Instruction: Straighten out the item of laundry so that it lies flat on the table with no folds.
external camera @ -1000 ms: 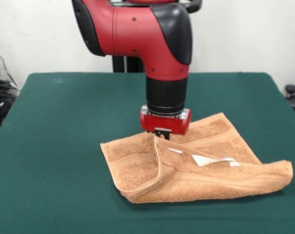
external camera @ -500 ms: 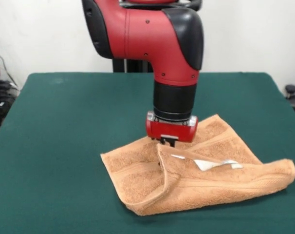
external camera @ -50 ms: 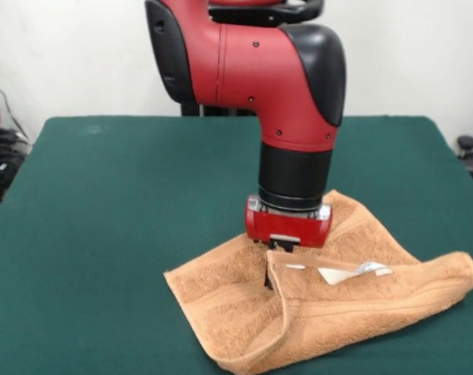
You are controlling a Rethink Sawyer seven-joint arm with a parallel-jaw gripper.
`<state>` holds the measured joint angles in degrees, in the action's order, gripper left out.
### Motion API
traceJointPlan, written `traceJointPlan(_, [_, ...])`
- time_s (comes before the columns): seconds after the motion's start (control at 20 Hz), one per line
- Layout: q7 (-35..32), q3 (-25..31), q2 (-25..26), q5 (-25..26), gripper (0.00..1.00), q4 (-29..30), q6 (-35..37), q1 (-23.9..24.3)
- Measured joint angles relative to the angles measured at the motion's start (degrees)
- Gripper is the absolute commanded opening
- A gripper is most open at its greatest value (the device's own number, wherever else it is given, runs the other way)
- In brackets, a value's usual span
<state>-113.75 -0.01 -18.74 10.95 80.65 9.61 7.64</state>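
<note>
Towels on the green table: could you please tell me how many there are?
1. The orange-tan towel lies folded over itself at the near right part of the table, under the gripper. Nothing else seems hidden beneath it.

The red and black arm [external camera @ -50 ms: 252, 70] is reaching down from the top of the front view, its upper red link lying across the frame and bending at a black-capped elbow into a downward run. Below that, a black cylindrical wrist [external camera @ -50 ms: 294, 180] is pointing down at a slight tilt and is carrying a red block with a metal rim. The end effector [external camera @ -50 ms: 279, 262] is hanging beneath this block, its tips mostly hidden, so its opening is not readable.
</note>
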Motion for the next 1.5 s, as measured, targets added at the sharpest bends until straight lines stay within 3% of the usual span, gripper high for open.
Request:
traceJointPlan(1.05, [0.0,-0.5,-0.1,-1.2,0.00,-1.2,0.0,-0.6])
traceJointPlan(1.5, [0.0,-6.8,0.5,-7.6,0.00,-4.9,1.2,-8.2])
